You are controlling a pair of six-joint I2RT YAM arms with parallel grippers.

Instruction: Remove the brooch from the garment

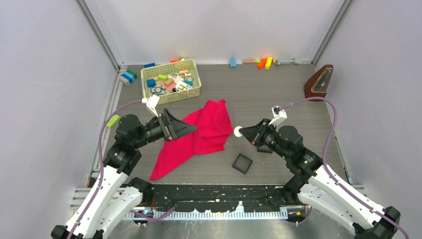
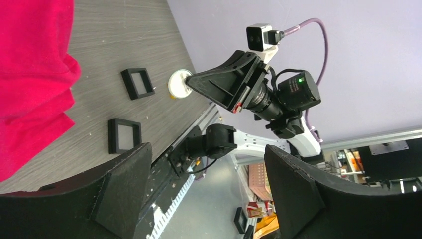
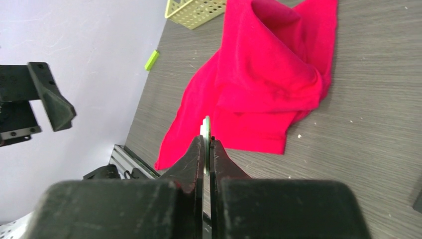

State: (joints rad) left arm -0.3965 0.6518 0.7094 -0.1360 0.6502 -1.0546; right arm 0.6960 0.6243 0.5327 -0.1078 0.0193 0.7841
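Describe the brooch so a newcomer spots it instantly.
Find the crimson garment mid-table. Just right of it, clear of the cloth, the right claw is shut on the brooch, a small pale disc. The nearby black trays are square; the brooch is round.

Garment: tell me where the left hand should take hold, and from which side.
Probably best: pinch the raised fold in the middle of the garment, coming from the left, where the open left hand faces it. That fold stands off the table; flat edges give little to pinch.
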